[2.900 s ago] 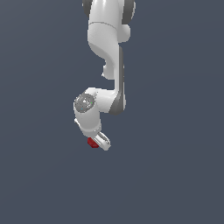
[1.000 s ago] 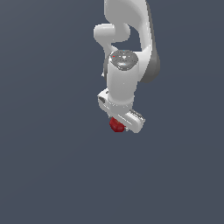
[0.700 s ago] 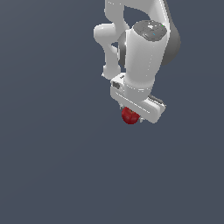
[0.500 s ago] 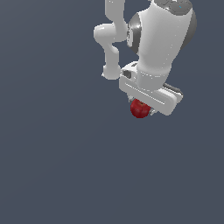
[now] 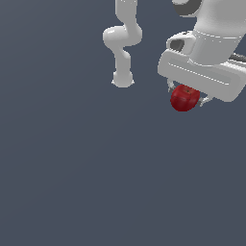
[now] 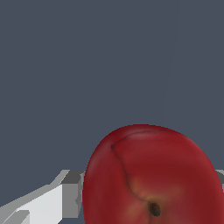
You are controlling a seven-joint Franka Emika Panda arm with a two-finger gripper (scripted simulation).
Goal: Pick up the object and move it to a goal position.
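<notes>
1. The white arm [image 5: 123, 45] reaches toward the exterior view's upper right, wrist close to the camera.
2. Its gripper [image 5: 186, 98] is clamped on the dark-red object [image 5: 184, 98], held above the grey floor [image 5: 86, 168].

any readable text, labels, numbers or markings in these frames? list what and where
None. The white gripper and arm carry no lettering or logos in either view. The dark-red apple-like ball held between the jaws shows only a stem dimple and a crease. The grey background is blank.
</notes>
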